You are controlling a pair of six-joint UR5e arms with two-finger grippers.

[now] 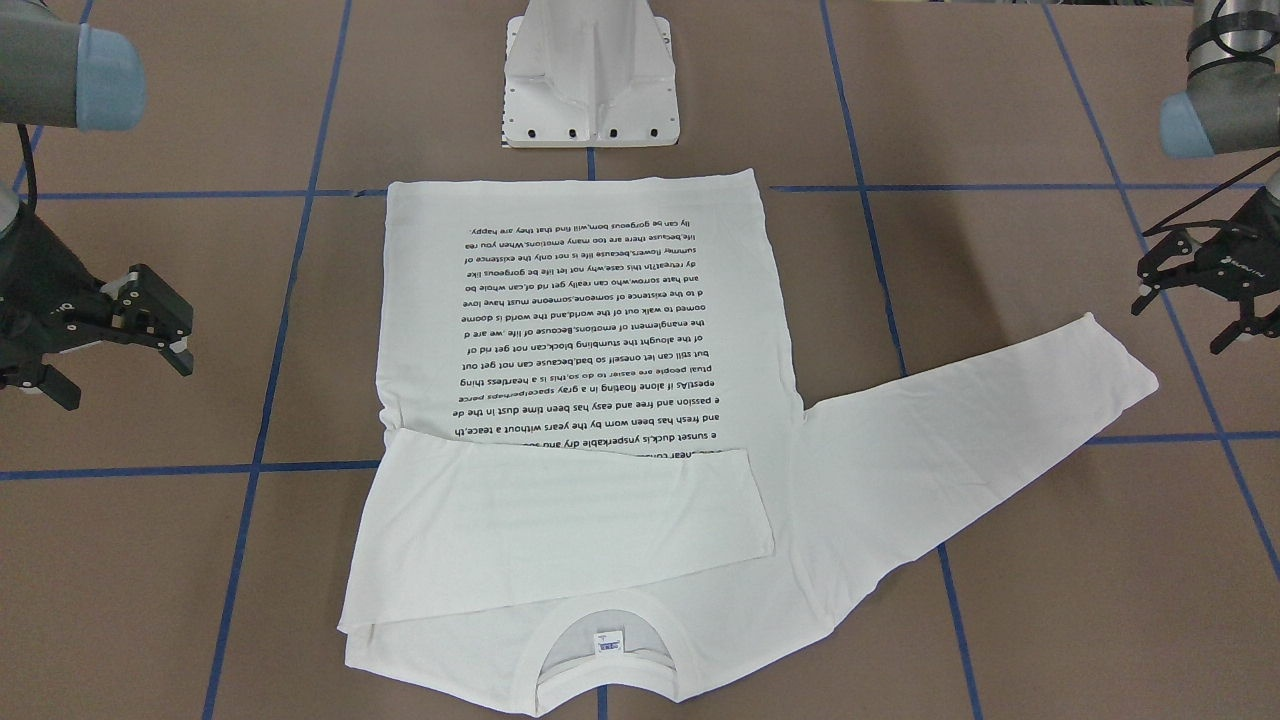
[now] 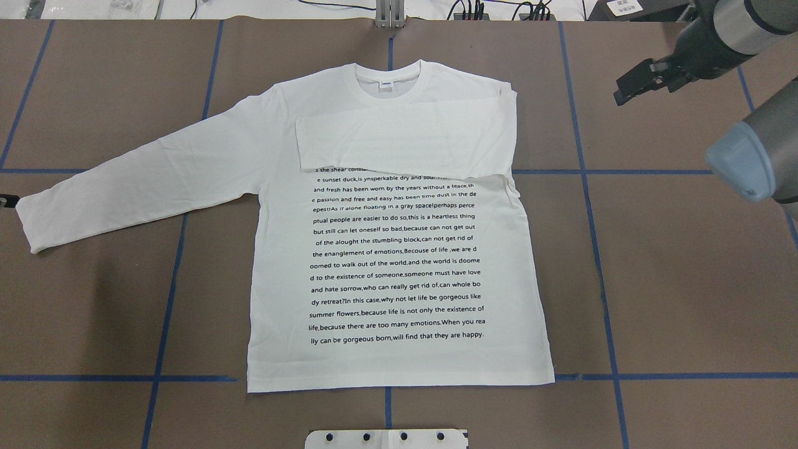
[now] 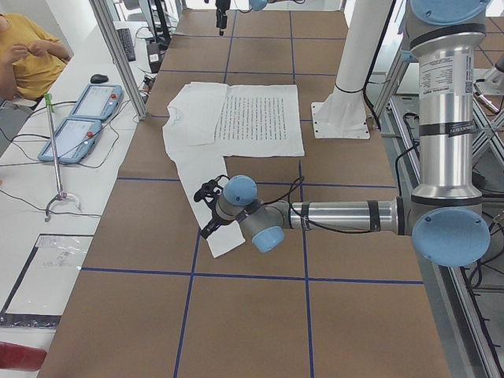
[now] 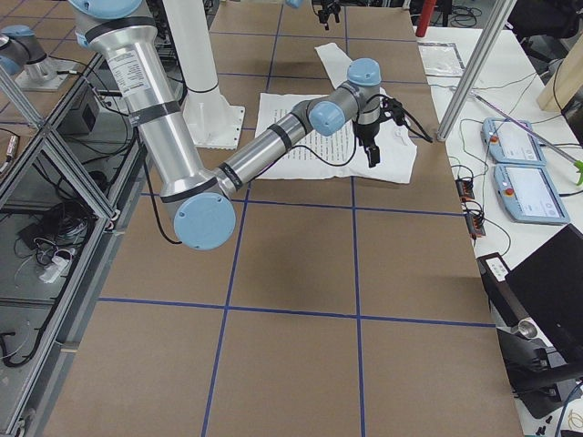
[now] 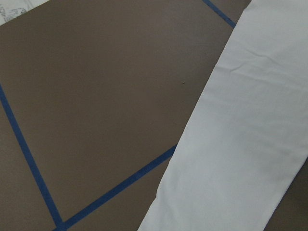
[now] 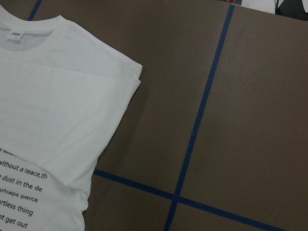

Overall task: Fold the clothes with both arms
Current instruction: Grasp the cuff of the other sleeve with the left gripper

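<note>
The white long-sleeved T-shirt lies flat in the middle of the overhead frame, printed side up. Its ribbed collar is toward the top edge and its hem toward the bottom. A small neck label shows inside the collar. One sleeve is folded across the chest and covers the top lines of the black text block. The other sleeve stretches out toward the left edge of that frame, and its cuff lies on bare brown surface.

In the front-facing view the left claw hangs at the right edge, just up and right of the outstretched cuff. Its fingers are spread and nothing is held between them. The right claw sits at the left edge of the same view, well apart from the shirt, also spread wide and empty.

Blue tape lines mark the surface into a grid, some passing under the shirt. The white pedestal base stands at the top centre of the front-facing view, just beyond the hem.
</note>
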